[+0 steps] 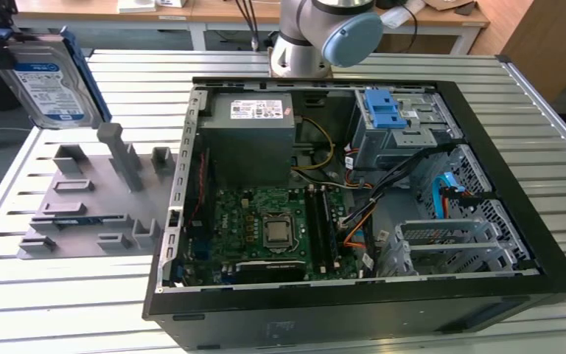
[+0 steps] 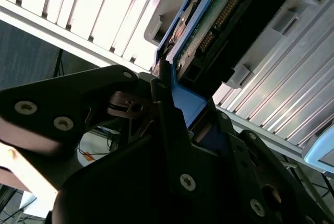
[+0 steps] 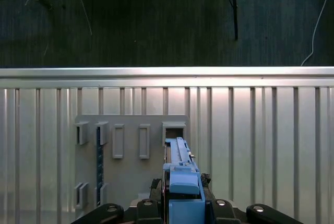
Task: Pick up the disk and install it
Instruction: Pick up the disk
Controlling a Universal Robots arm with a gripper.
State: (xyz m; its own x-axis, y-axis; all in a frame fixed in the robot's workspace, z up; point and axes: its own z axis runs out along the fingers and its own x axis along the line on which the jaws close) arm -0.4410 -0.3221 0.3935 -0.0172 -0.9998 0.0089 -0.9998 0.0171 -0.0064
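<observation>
The disk [image 1: 52, 82], a flat rectangular silver hard drive with a white-and-blue label and blue plastic side rails, is held upright in the air at the exterior view's far left. It hangs above the grey plastic fixture [image 1: 86, 210] with its upright posts and slots. The black jaws are closed on it from above. In the second wrist view they pinch one blue rail, and the green circuit-board underside of the disk [image 2: 209, 31] runs away from them. In the first wrist view the disk [image 3: 181, 182] shows edge-on (blue rail uppermost) over the fixture [image 3: 130, 177], which lies flat on the slatted aluminium counter [image 3: 261, 130].

To the exterior view's right of the fixture lies an open black computer tower case [image 1: 519, 221], on its side on the counter [image 1: 67, 310]. Inside it are a green motherboard [image 1: 263, 228], a grey power supply box with a white sticker [image 1: 253, 133] and a blue ridged plastic latch [image 1: 383, 110]. The arm's grey-and-blue base joint [image 1: 318, 37] stands behind the case.
</observation>
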